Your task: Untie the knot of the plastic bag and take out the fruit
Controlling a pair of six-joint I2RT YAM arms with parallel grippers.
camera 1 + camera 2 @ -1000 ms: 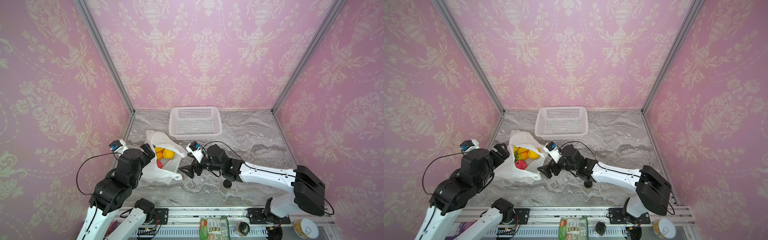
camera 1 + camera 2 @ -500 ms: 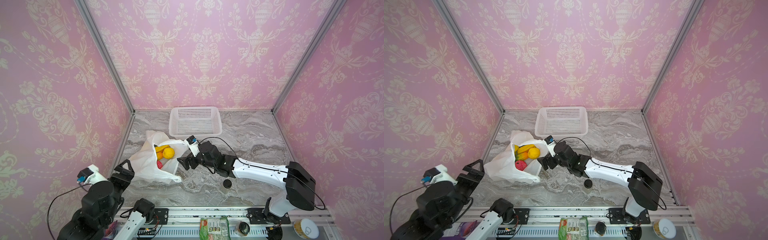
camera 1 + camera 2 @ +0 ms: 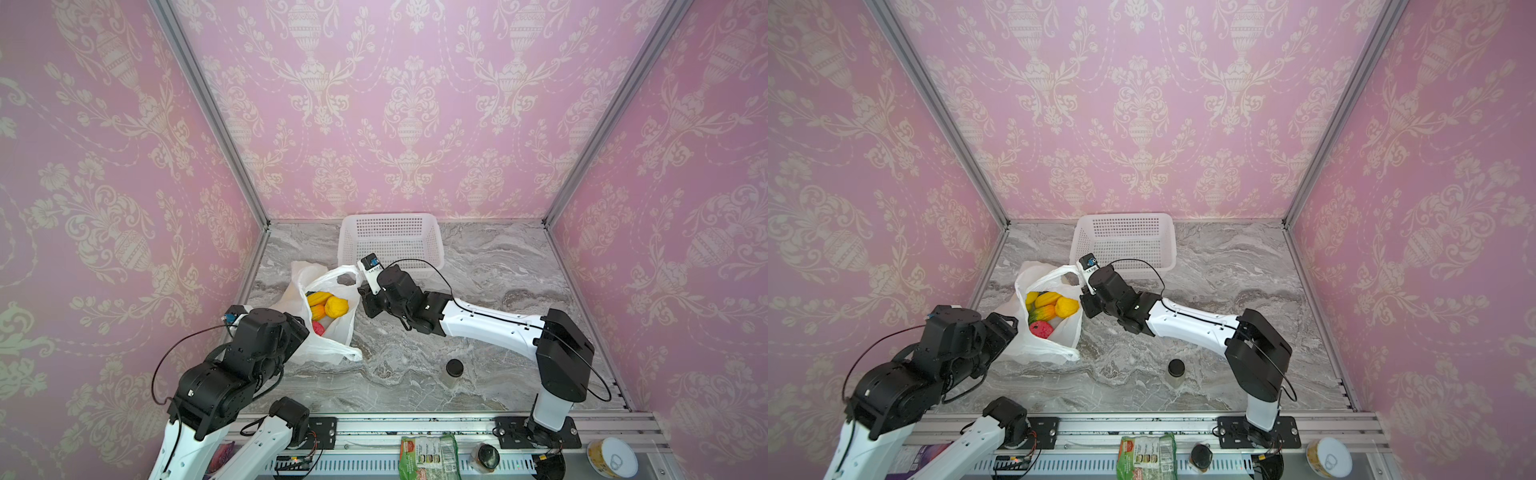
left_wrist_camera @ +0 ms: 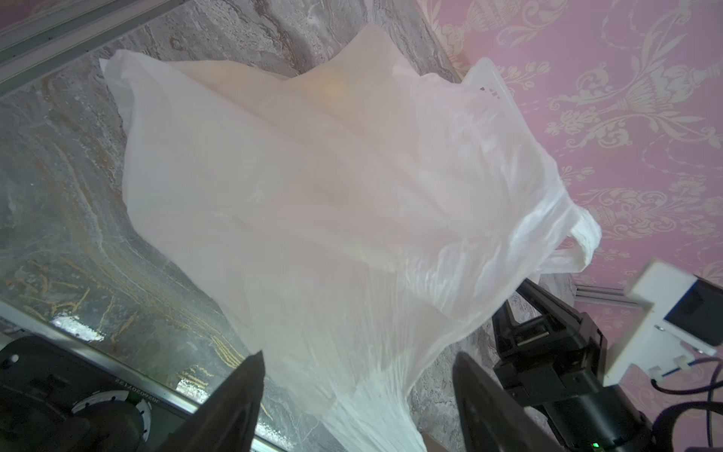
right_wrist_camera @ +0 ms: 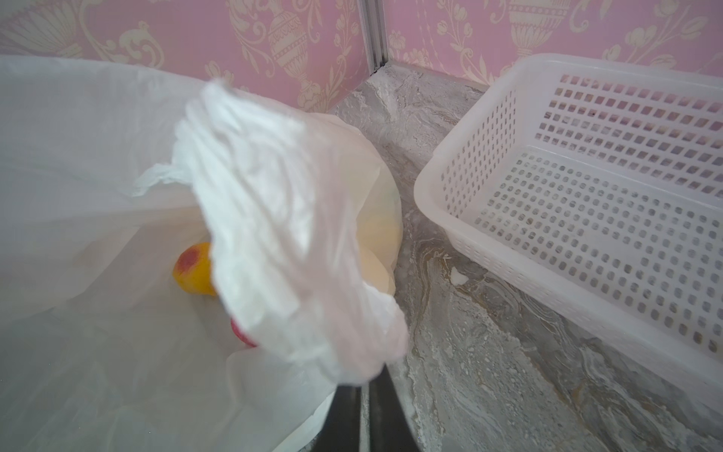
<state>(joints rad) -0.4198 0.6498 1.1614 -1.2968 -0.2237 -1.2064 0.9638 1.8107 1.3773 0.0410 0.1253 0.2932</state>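
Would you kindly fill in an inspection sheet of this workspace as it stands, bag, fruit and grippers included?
Surface: grey marble tabletop, no damage seen.
Job's things: plastic bag lies open-mouthed; fruit inside it; knot: nothing seen.
Clutter: black-lidded jar upright on the table; white basket empty.
Grippers: right gripper shut on the bag's rim; left gripper open, nothing between its jaws.
Cables: black cable loops at the right wrist, another at the left; no snag seen.
Surroundings: pink patterned walls; packet and tin on the front rail.
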